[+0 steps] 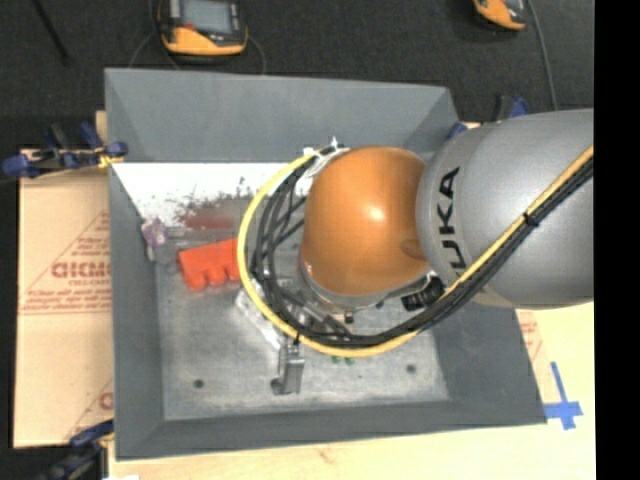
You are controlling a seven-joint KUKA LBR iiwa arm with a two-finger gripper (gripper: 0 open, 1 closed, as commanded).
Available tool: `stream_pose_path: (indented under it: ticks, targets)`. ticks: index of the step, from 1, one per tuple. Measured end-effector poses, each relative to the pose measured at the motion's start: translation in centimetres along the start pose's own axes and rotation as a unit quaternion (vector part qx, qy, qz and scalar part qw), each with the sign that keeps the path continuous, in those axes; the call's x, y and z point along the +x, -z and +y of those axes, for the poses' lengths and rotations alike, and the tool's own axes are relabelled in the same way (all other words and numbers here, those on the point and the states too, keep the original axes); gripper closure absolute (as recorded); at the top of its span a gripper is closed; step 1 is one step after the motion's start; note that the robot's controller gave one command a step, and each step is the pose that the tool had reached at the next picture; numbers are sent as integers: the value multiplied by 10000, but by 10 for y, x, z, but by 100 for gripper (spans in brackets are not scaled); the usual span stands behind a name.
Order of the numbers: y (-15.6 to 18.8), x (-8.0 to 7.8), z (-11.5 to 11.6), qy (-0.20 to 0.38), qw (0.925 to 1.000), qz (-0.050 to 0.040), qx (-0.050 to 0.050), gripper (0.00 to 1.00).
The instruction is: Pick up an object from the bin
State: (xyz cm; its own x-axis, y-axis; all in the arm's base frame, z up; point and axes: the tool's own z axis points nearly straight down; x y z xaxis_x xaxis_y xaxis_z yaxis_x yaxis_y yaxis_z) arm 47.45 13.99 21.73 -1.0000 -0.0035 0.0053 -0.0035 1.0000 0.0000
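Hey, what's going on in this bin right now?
A robot arm reaches into a grey metal bin from the right, its wrist hanging low over the middle of the floor. Its pincer points down near the front of the bin, and I can't tell whether it grips anything. An orange-red toy block lies just left of the arm, with a small clear, purplish piece beyond it near the left wall. Nothing looks lifted yet.
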Motion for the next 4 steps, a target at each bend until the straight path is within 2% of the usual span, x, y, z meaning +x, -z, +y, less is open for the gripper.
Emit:
stream_pose_path:
  ticks: [1, 2, 3, 4]
  targets:
    - [-131, -60, -70, -1329, 9910, -131, -25, 0]
    - [-116, -31, -21, 546, 9985, -35, 4, 0]
    - [-117, -56, -33, 823, 9966, -48, 1, 0]
    - [-141, -95, -49, 2673, 9636, -96, 10, 0]
